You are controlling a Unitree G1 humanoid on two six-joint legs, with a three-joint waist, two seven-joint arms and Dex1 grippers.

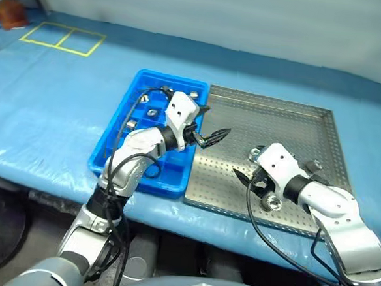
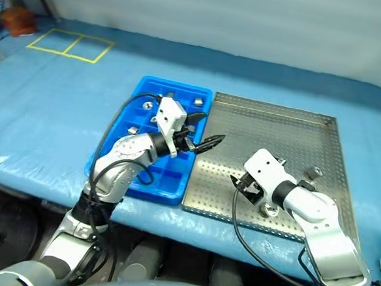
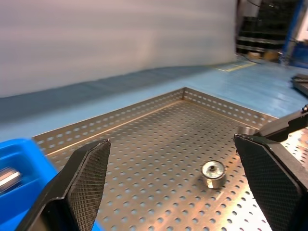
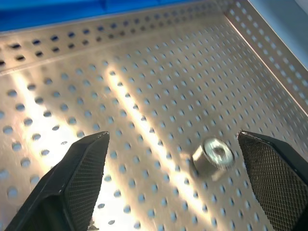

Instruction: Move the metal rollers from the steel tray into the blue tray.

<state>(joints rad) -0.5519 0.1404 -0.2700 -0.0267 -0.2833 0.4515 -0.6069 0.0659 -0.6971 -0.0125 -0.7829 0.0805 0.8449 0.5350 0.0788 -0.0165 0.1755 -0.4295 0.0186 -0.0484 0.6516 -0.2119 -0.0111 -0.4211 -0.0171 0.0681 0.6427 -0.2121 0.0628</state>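
Overhead, the steel tray [image 1: 290, 124] was a square, shallow sheet of grey metal punched with rows of small round holes, its low rim also perforated. It sat on a bench [image 1: 55, 107] covered in glossy, wrinkled blue film. Touching its left edge lay the blue tray [image 1: 124, 115], moulded plastic divided into small square compartments, its long side running away from the robot.

Several metal rollers [image 1: 151, 113] already rested in the blue tray's cells, shiny and stubby; how each one was turned could not be told. On the steel tray, one roller [image 3: 213, 174] stood upright with its central hole facing up, a short bright cylinder whose sides looked faceted like a nut's. In the right wrist view a roller [image 4: 214, 157] lay on the perforated sheet, tilted, its hole turned partly upward. Another small piece [image 1: 314, 166] sat nearer the tray's right side, too small to make out.

The left end effector [image 1: 204, 139] hung released over the seam between the two trays, its black, cross-hatched fingers [image 3: 89, 175] spread wide and empty. The right end effector [image 1: 250, 184] was likewise released over the steel tray's near part, its textured fingers [image 4: 84, 168] wide apart with nothing between them but the roller lying on the tray.
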